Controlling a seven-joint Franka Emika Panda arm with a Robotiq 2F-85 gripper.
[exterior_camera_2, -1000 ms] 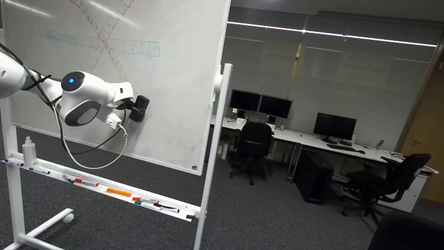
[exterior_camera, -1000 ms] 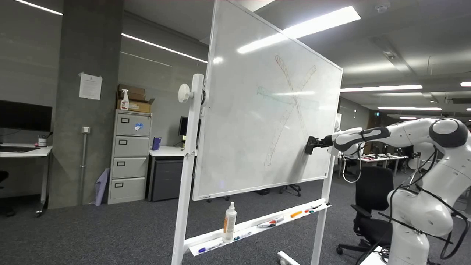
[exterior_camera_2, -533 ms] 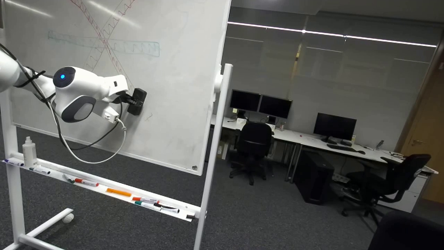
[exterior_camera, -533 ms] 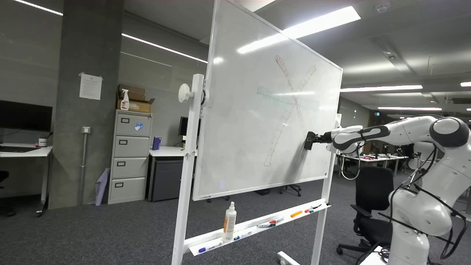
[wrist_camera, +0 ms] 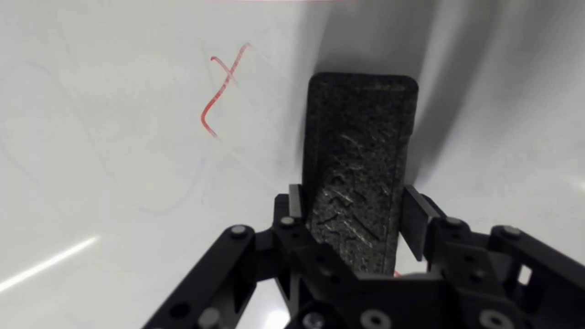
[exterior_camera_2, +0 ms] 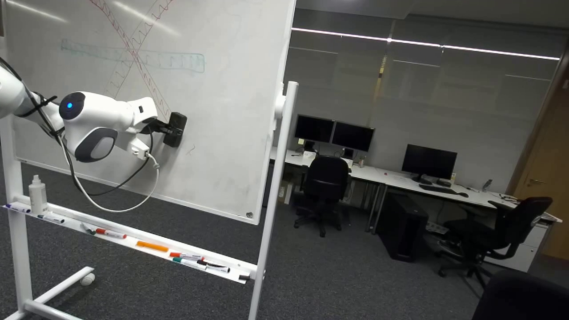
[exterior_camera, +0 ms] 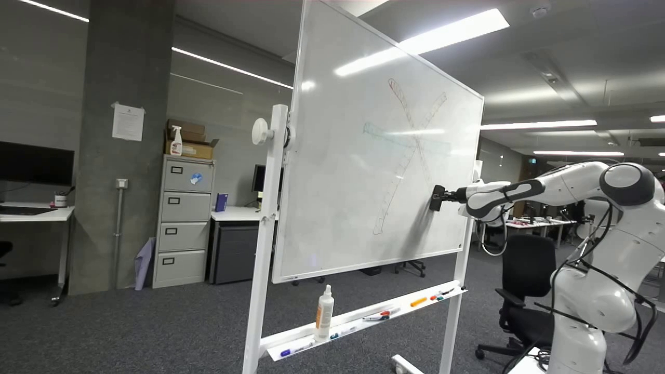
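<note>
In the wrist view, my gripper (wrist_camera: 353, 208) is shut on the sides of a black block-shaped eraser (wrist_camera: 361, 119). One finger pad (wrist_camera: 295, 201) lies along its left side, the other along its right. Both exterior views have the eraser (exterior_camera: 437, 198) up at the face of the whiteboard (exterior_camera_2: 231, 133), in the board's lower part; firm contact cannot be made out. A short red squiggle (wrist_camera: 219, 91) shows to the left of the eraser in the wrist view. Above the eraser, red ladder-like strips (exterior_camera_2: 146, 73) cross a faint teal strip (exterior_camera_2: 178, 61).
Below the board runs a tray (exterior_camera_2: 235, 274) with a white bottle (exterior_camera: 324, 314), several markers (exterior_camera_2: 111, 233) and an orange stick (exterior_camera_2: 152, 246). A black chair (exterior_camera: 527, 280) stands near the arm base. A cable (exterior_camera_2: 133, 209) loops below the wrist.
The eraser has moved slightly up the board with my gripper, mostly in the first half second. Since then the hand has shifted left and tilted in an exterior view, while the eraser barely moves.
</note>
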